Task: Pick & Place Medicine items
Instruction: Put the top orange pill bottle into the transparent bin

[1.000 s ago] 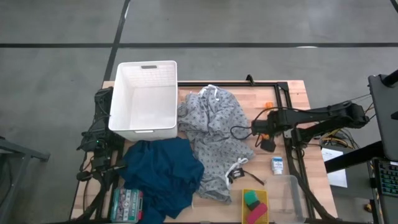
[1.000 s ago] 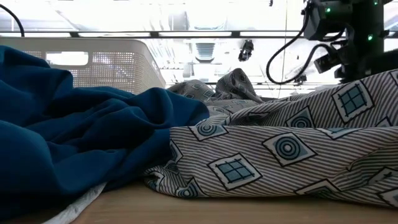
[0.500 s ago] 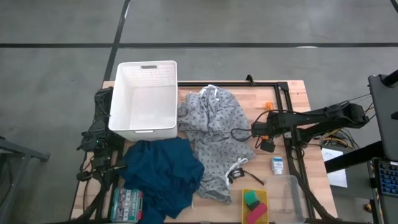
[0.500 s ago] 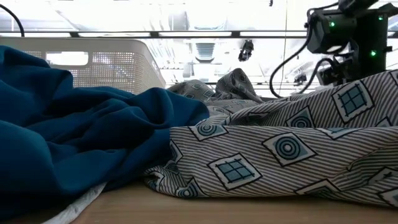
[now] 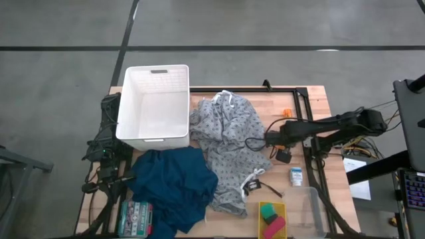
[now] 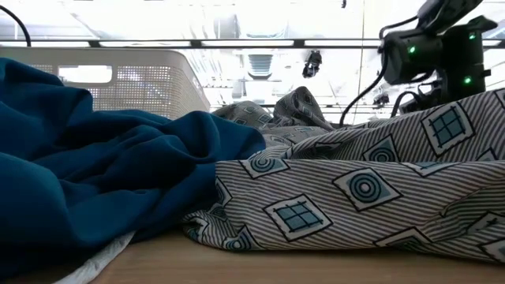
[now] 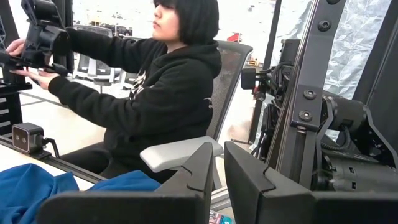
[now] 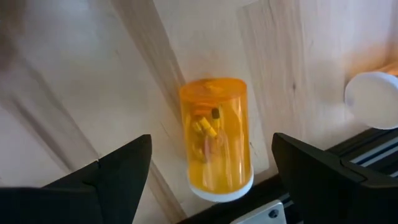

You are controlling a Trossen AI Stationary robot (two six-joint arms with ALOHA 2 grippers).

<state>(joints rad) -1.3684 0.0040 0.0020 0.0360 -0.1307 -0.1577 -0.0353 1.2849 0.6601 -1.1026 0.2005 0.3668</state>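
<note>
The right gripper [image 8: 211,177] has moved down toward the table – its jaws stand wide around the orange pill bottle [image 8: 216,137], not yet gripping it.

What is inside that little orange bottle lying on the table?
Through the orange bottle, which lies on its side between the open right gripper fingers, a few small yellow pieces show. Its white cap end hides anything there.
</note>
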